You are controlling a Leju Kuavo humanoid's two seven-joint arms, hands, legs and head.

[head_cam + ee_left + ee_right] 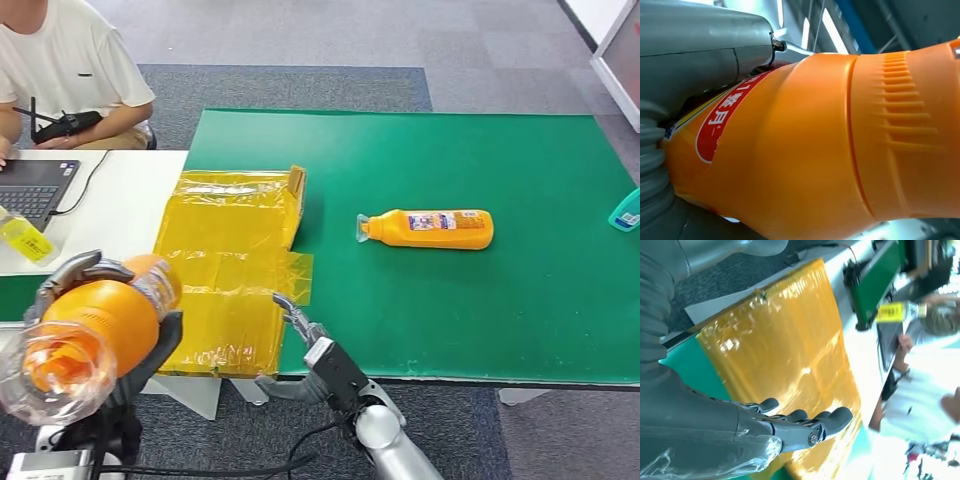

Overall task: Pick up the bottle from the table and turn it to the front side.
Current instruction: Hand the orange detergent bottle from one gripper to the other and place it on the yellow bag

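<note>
1. Two hands show in the head view. The left hand [106, 330] grips an orange bottle [98, 325], dark fingers [75, 270] curled over its body; the clear cap end points toward the camera, raised off the table at the lower left.
2. In the left wrist view, the fingers lie by the bottle's red label [721, 122], away from its ribbed shoulder.
3. The right hand [306, 350] holds nothing, fingers [821, 420] extended and apart, at the near edge of the green table [528, 320], beside the flattened yellow box [226, 270].
4. A second orange bottle [430, 229] lies on its side mid-table, cap toward the box.
5. Beyond: a person [68, 70] at a laptop [34, 185] on a white desk [128, 210].
</note>
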